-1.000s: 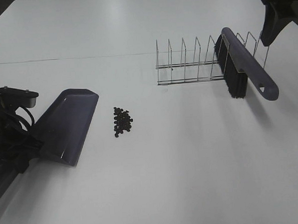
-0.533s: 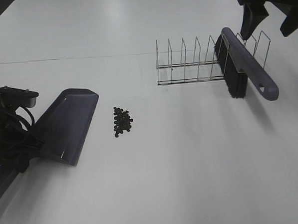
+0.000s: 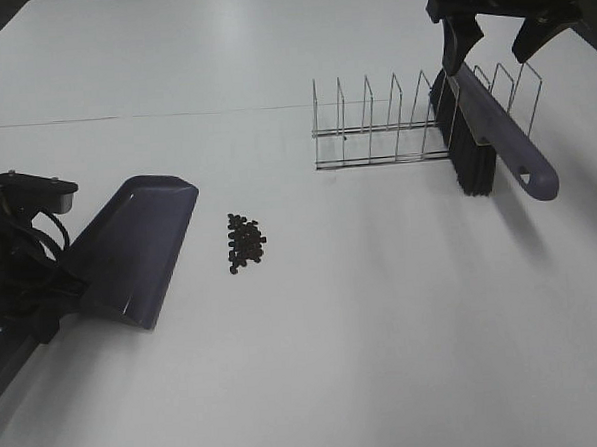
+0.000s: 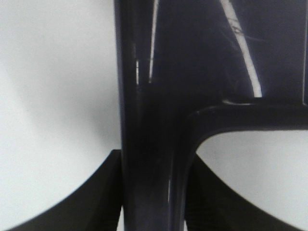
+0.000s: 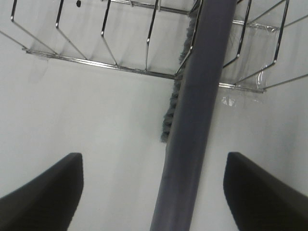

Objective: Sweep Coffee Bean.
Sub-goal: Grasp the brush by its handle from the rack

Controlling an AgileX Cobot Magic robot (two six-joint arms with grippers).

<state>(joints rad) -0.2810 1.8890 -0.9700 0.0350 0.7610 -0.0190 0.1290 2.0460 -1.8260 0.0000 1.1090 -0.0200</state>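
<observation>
A small cluster of dark coffee beans [image 3: 243,241] lies on the white table left of centre. A purple-grey dustpan [image 3: 135,250] rests left of the beans, mouth toward them. My left gripper [image 3: 37,302] is shut on its handle [image 4: 151,144]. A purple brush [image 3: 494,133] with black bristles stands in a wire rack [image 3: 394,128] at the back right. My right gripper [image 3: 494,33] is open above the brush's far end, a finger on each side of the brush back [image 5: 197,120], not touching it.
The wire rack [image 5: 96,57] has several empty slots left of the brush. The left arm's body and cables [image 3: 9,249] sit at the table's left edge.
My right gripper has moved left from the far right corner and now hangs over the brush. The left gripper, dustpan and beans have not moved.
</observation>
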